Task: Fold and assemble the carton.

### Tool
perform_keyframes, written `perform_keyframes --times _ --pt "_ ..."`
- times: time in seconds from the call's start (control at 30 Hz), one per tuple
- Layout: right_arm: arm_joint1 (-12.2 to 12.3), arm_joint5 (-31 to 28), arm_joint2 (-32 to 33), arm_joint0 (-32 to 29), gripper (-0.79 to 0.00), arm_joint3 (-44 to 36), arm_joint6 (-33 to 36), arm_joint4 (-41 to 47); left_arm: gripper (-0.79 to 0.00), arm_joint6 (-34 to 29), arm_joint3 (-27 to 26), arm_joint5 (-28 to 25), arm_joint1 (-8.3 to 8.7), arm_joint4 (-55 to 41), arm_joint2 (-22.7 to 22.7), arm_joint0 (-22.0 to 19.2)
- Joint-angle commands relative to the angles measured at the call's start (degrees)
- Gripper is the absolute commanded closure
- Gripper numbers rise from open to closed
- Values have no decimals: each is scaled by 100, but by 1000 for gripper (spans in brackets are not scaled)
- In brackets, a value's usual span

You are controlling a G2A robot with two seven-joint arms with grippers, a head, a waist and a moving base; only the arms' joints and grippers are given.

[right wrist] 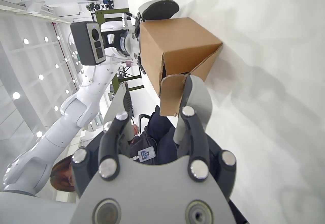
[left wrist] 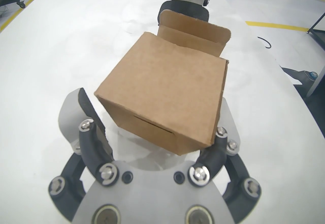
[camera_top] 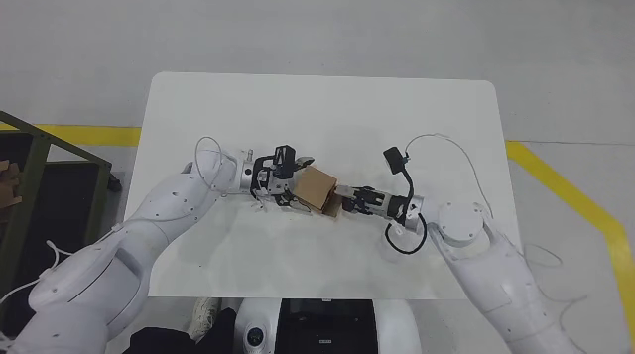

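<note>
A brown carton (camera_top: pixel 317 188) sits tilted at the middle of the white table (camera_top: pixel 397 106). My left gripper (camera_top: pixel 288 183) comes in from the left and is open at the carton's closed end. In the left wrist view the fingers (left wrist: pixel 86 108) straddle that end of the carton (left wrist: pixel 165 87). The far end is unclosed, with a rounded tuck flap (left wrist: pixel 193 31) standing up. My right gripper (right wrist: pixel 160 87) stands open at that end. One of its fingers (right wrist: pixel 195 98) lies against a side flap (right wrist: pixel 172 92). The carton (right wrist: pixel 175 42) has its low edge at the table.
A thin black cable loop (left wrist: pixel 265 43) hangs from the right wrist. White cable from the right wrist arcs over the table's right half (camera_top: pixel 446 141). A green rack (camera_top: pixel 30 185) stands off the table's left edge. Bare tabletop surrounds the carton.
</note>
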Motion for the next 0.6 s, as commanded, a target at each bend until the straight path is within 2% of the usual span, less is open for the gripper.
perform_keyframes --times 0.0,0.27,0.5,0.57 --pt "-15 -21 -61 42 -369 37 -17 21 -785 -10 3 9 1 -13 -8 6" --pt "-38 -383 -140 74 -348 127 -71 109 -785 -108 5 -6 1 -90 -39 30" --pt "-53 -537 -186 88 -274 319 -64 224 -785 -169 3 -18 -9 -139 -47 46" --pt "-57 -567 -199 108 -219 382 -48 251 -785 -181 2 -17 -12 -147 -49 48"
